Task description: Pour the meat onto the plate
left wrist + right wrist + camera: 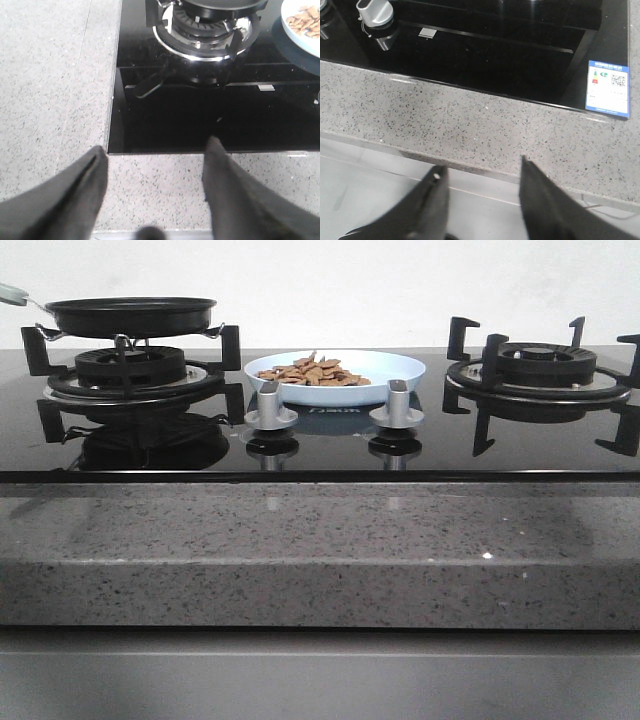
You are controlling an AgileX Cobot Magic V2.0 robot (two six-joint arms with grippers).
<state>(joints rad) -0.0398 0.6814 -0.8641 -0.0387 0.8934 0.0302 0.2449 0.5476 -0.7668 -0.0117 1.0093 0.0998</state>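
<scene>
The pale blue plate stands on the black glass hob between the two burners, behind the knobs. The meat, a heap of thin reddish-brown pieces, lies on it. The plate's edge with meat also shows in the left wrist view. A black frying pan rests on the left burner and looks empty from this low angle. My left gripper is open and empty over the granite counter near the hob's front left corner. My right gripper is open and empty over the counter's front edge. Neither gripper shows in the front view.
Two silver knobs stand in front of the plate. The right burner is bare, with tall black pan supports. A blue-and-white sticker sits on the hob's front right corner. The speckled granite counter runs along the front.
</scene>
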